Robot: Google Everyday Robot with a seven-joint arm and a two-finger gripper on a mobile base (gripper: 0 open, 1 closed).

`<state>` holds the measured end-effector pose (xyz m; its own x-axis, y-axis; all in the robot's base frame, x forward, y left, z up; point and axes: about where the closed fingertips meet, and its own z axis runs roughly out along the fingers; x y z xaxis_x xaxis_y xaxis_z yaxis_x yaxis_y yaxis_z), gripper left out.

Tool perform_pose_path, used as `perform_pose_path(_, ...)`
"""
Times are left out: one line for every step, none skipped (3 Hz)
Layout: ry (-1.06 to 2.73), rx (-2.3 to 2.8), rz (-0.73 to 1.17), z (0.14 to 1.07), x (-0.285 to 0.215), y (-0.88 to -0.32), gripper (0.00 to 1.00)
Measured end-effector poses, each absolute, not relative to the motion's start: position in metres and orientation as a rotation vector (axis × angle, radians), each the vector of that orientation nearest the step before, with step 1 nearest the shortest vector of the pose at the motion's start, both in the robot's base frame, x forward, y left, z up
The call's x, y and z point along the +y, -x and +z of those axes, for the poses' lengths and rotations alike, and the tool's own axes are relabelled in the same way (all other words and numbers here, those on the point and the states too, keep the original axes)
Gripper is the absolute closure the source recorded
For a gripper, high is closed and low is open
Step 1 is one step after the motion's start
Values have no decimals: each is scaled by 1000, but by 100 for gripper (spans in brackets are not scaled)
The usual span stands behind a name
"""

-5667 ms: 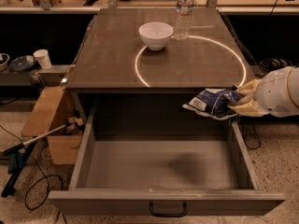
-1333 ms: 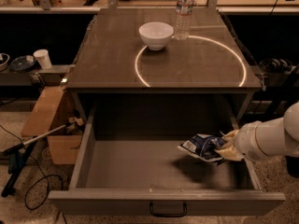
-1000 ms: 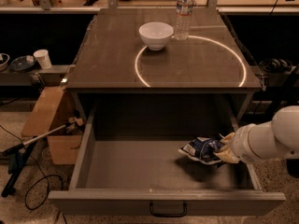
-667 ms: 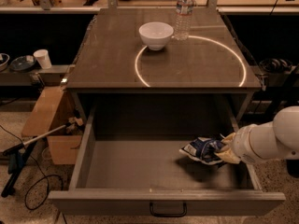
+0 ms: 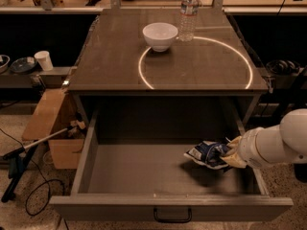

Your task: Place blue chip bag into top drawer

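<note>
The top drawer [image 5: 134, 176] is pulled wide open below the table, its grey floor showing and a small black handle [image 5: 171, 216] on its front. The blue chip bag [image 5: 206, 153], crumpled dark blue with white patches, sits low inside the drawer at its right side, just above the floor. My gripper [image 5: 229, 153] reaches in over the drawer's right wall on a white arm [image 5: 278, 140] and is opening at the bag's right end.
On the table top stand a white bowl [image 5: 159, 35] and a clear water bottle [image 5: 189, 11]. A cardboard box [image 5: 50, 123] and a long-handled tool [image 5: 29, 152] lie on the floor to the left. A white cup [image 5: 44, 60] sits on a low shelf at the left.
My gripper carried the bag from the table's right front edge down into the drawer. In the last second it has hardly moved.
</note>
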<state>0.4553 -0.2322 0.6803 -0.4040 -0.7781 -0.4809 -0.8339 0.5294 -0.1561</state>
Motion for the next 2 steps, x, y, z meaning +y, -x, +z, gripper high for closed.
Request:
perform_pose_path(1308,2269,148,680,-232,-455,35)
perform_pose_path(1308,2269,148,680,-232,-455,11)
